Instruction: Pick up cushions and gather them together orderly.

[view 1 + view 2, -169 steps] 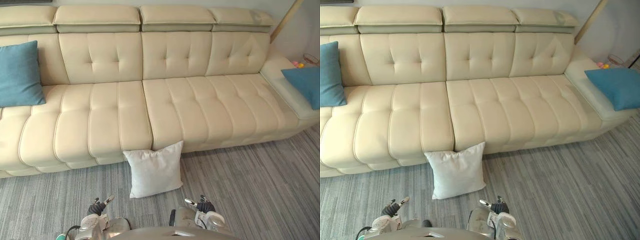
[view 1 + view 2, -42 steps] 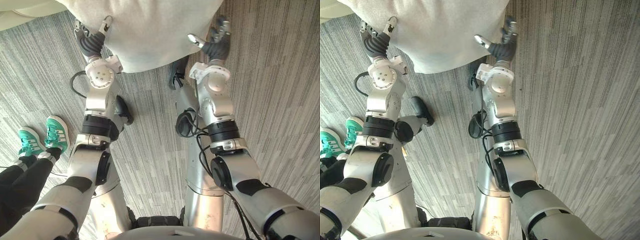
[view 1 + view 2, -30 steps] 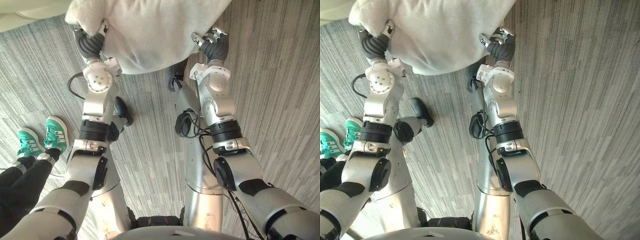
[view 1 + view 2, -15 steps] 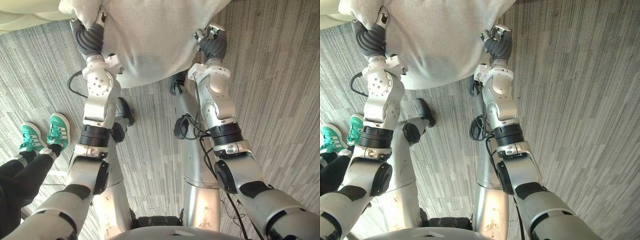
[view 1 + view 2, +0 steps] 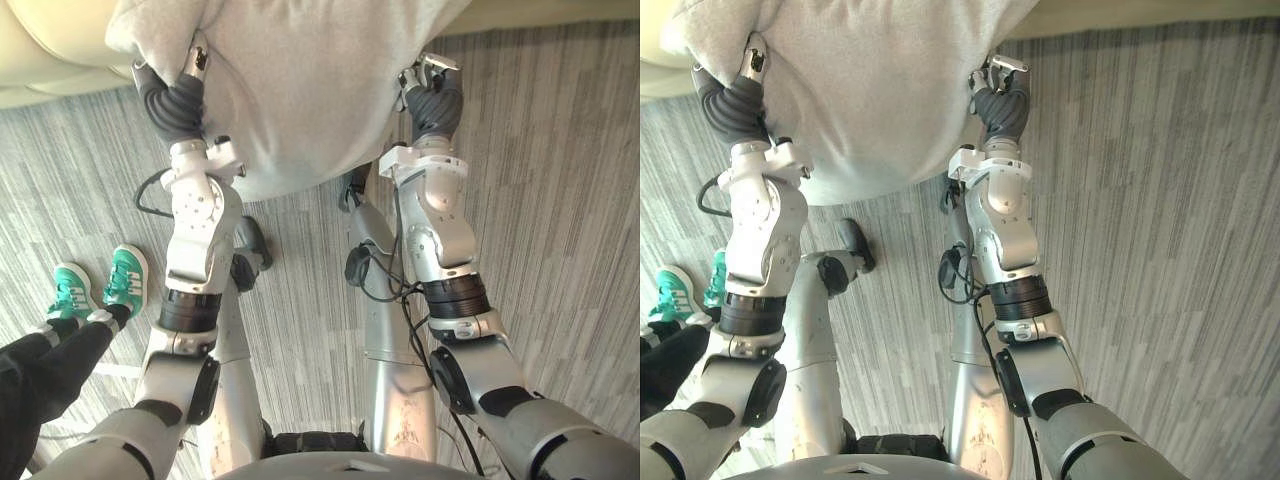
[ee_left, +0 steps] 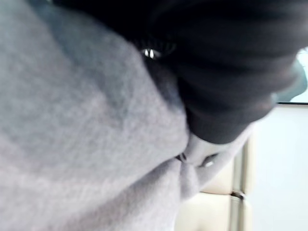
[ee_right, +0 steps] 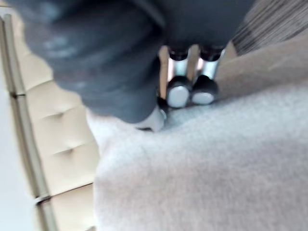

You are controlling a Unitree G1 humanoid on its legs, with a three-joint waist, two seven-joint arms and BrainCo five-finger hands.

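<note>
A pale grey-white cushion [image 5: 300,80] hangs off the floor between my two hands, in front of the cream sofa [image 5: 45,55]. My left hand [image 5: 178,105] is shut on the cushion's left edge, its fingers curled into the fabric, which bunches over them. On the right edge my right hand [image 5: 437,100] grips with curled fingers [image 7: 180,92] pressed into the cloth. Up close, the left wrist view has the cushion's fabric [image 6: 72,144] running under the dark cover. The cushion's upper part runs out of view.
Grey striped carpet [image 5: 560,220] lies below and to the right. A person in green shoes [image 5: 100,290] and dark trousers stands close on the left. The sofa's front edge [image 5: 1140,15] runs along behind the cushion.
Both arms have risen and carried the cushion up off the carpet toward the sofa. The hands have tightened on its edges. The camera has shifted with the movement.
</note>
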